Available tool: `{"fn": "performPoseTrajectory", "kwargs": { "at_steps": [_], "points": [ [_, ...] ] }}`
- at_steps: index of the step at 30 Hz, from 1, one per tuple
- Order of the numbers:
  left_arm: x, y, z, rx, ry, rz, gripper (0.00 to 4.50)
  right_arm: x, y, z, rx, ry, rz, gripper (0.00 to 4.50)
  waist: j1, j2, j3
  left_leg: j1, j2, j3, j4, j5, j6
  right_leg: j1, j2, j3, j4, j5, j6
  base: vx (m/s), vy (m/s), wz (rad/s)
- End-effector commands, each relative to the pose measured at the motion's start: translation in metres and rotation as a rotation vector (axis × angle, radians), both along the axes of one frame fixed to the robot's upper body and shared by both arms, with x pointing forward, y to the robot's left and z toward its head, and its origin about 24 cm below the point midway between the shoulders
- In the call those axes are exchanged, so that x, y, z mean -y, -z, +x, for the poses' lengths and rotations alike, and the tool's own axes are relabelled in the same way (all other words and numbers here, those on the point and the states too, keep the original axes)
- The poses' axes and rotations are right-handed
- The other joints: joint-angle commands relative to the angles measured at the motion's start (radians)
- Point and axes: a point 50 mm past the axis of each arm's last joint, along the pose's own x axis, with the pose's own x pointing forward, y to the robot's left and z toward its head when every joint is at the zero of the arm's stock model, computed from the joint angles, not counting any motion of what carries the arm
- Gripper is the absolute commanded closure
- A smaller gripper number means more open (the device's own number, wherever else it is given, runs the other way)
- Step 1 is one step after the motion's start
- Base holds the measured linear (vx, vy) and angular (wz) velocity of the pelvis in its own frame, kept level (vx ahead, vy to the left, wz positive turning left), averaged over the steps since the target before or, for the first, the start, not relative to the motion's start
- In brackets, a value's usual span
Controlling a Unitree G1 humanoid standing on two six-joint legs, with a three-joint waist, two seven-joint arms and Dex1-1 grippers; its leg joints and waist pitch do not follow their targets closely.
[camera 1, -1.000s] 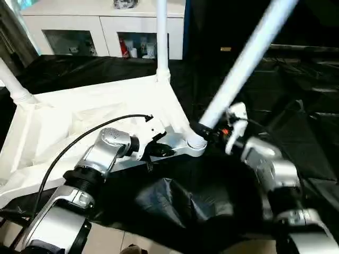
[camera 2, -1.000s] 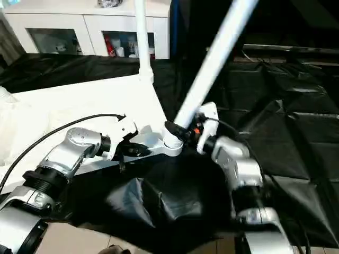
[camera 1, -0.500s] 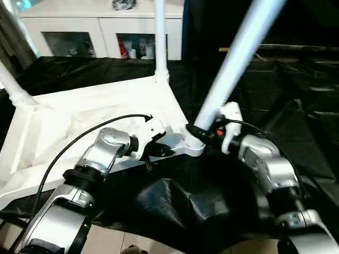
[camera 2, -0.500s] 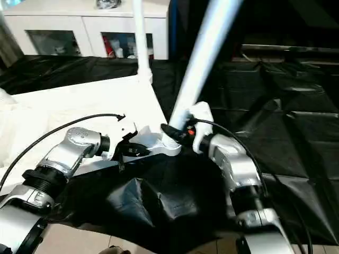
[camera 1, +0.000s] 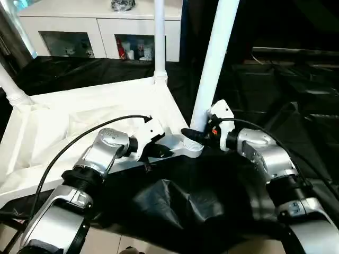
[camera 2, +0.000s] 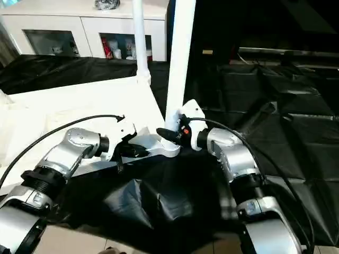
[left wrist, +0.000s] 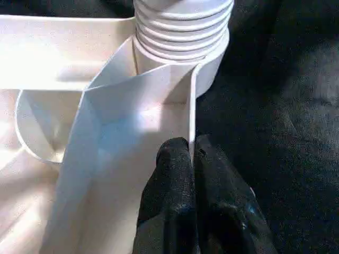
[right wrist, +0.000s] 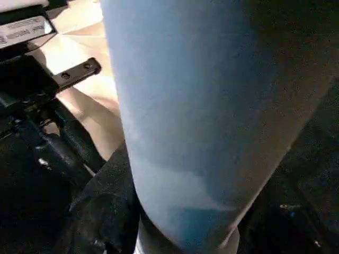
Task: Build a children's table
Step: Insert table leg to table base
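Leg [camera 1: 214, 63] swung from tilted to upright | right hand [camera 1: 197, 135] grasping leg | left hand [left wrist: 192, 159] clenched on tabletop rim [left wrist: 192, 116]

no legible text, label print unreadable

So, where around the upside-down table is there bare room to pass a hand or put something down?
Free: the black sheet to the right of the near leg, and the tabletop's underside between the far legs. Crowded: the near corner socket, where the left claw pinches the rim and the right claw holds the leg.
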Motion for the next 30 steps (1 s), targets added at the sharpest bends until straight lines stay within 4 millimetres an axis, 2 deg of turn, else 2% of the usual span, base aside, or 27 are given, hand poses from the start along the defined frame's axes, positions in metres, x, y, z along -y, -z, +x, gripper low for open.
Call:
{"fn": "performPoseTrajectory", "kwargs": {
  "at_steps": [1, 3, 8, 11, 14, 17, 20, 21, 24, 25, 26, 27, 29, 30],
  "points": [
    [0.000, -0.013, -0.001, 0.045, 0.071, -0.008, 4.50, -0.005, 0.043, -0.023, -0.193, -0.119, -0.043, 2.60, 0.007, 0.001, -0.062, 0.013, 0.024, -0.007, -0.072, -0.224, 0.029, 0.053, -0.054, 0.040, -0.078, -0.044, -0.262, 0.000, 0.000, 0.00],
    [0.001, -0.014, -0.004, 0.049, 0.110, -0.009, 4.50, -0.005, 0.043, -0.025, -0.188, -0.154, -0.056, 2.60, 0.008, 0.001, -0.062, 0.014, 0.024, -0.006, -0.072, -0.208, 0.037, 0.052, -0.051, 0.039, -0.075, -0.017, -0.269, 0.000, 0.000, 0.00],
    [-0.001, -0.019, -0.010, 0.049, 0.188, 0.013, 4.50, -0.005, 0.044, -0.026, -0.176, -0.239, -0.111, 2.60, 0.010, 0.002, -0.059, 0.015, 0.026, -0.006, -0.075, -0.230, 0.034, 0.051, -0.052, 0.038, -0.077, -0.044, -0.274, 0.000, 0.000, 0.00],
    [-0.002, -0.024, -0.009, 0.058, 0.176, 0.020, 4.50, -0.005, 0.043, -0.025, -0.162, -0.263, -0.125, 2.60, 0.008, 0.002, -0.058, 0.015, 0.027, -0.006, -0.077, -0.246, 0.024, 0.050, -0.054, 0.040, -0.078, -0.071, -0.273, 0.000, 0.000, 0.00],
    [-0.002, -0.027, -0.005, 0.069, 0.117, 0.019, 4.50, -0.006, 0.043, -0.024, -0.146, -0.236, -0.130, 2.60, 0.009, 0.000, -0.059, 0.016, 0.026, -0.006, -0.076, -0.229, 0.026, 0.050, -0.053, 0.041, -0.077, -0.057, -0.274, 0.000, 0.000, 0.00],
    [0.000, -0.031, 0.000, 0.079, 0.035, 0.004, 4.50, -0.006, 0.043, -0.019, -0.135, -0.109, -0.104, 2.60, 0.007, -0.006, -0.055, 0.017, 0.026, -0.005, -0.078, -0.235, 0.025, 0.047, -0.053, 0.041, -0.081, -0.091, -0.266, 0.000, 0.000, 0.00],
    [0.002, -0.037, 0.008, 0.093, -0.079, -0.002, 4.50, -0.006, 0.047, -0.012, -0.133, 0.091, -0.074, 2.60, 0.003, -0.007, -0.052, 0.017, 0.024, -0.007, -0.084, -0.264, 0.002, 0.047, -0.055, 0.043, -0.088, -0.174, -0.243, 0.000, 0.000, 0.00],
    [0.002, -0.037, 0.008, 0.093, -0.079, -0.002, 4.50, -0.006, 0.047, -0.012, -0.133, 0.091, -0.074, 2.60, 0.002, -0.006, -0.053, 0.017, 0.024, -0.009, -0.085, -0.267, -0.005, 0.045, -0.055, 0.042, -0.090, -0.195, -0.231, 0.000, 0.000, 0.00],
    [0.011, -0.042, 0.019, 0.093, -0.210, 0.005, 4.50, -0.012, 0.054, -0.008, -0.177, 0.266, -0.054, 2.60, -0.001, -0.005, -0.053, 0.022, 0.023, -0.008, -0.085, -0.263, -0.014, 0.040, -0.052, 0.044, -0.092, -0.185, -0.227, 0.000, 0.000, 0.00],
    [0.014, -0.042, 0.021, 0.090, -0.231, 0.008, 4.50, -0.015, 0.055, -0.007, -0.182, 0.294, -0.050, 2.60, -0.001, -0.009, -0.053, 0.017, 0.021, -0.008, -0.084, -0.250, -0.011, 0.044, -0.053, 0.043, -0.090, -0.171, -0.227, 0.000, 0.000, 0.00],
    [0.021, -0.040, 0.025, 0.091, -0.275, 0.019, 4.50, -0.023, 0.057, -0.004, -0.195, 0.369, -0.042, 2.60, 0.000, 0.001, -0.054, 0.019, 0.022, -0.008, -0.084, -0.251, -0.011, 0.039, -0.054, 0.044, -0.089, -0.164, -0.229, 0.000, 0.000, 0.00],
    [0.021, -0.040, 0.025, 0.091, -0.275, 0.019, 4.50, -0.023, 0.057, -0.004, -0.195, 0.369, -0.042, 2.60, -0.003, -0.004, -0.054, 0.018, 0.020, -0.008, -0.084, -0.250, -0.017, 0.041, -0.052, 0.043, -0.091, -0.157, -0.229, 0.000, 0.000, 0.00],
    [0.042, -0.033, 0.029, 0.096, -0.304, 0.043, 4.50, -0.043, 0.060, 0.000, -0.220, 0.482, -0.038, 2.60, 0.001, -0.001, -0.056, 0.018, 0.018, -0.008, -0.083, -0.235, -0.021, 0.042, -0.053, 0.042, -0.091, -0.128, -0.231, 0.000, 0.000, 0.00],
    [0.042, -0.033, 0.029, 0.096, -0.304, 0.043, 4.50, -0.043, 0.060, 0.000, -0.220, 0.482, -0.038, 2.60, 0.001, -0.001, -0.056, 0.018, 0.018, -0.008, -0.083, -0.235, -0.021, 0.042, -0.053, 0.042, -0.091, -0.128, -0.231, 0.000, 0.000, 0.00]
  ]
}}
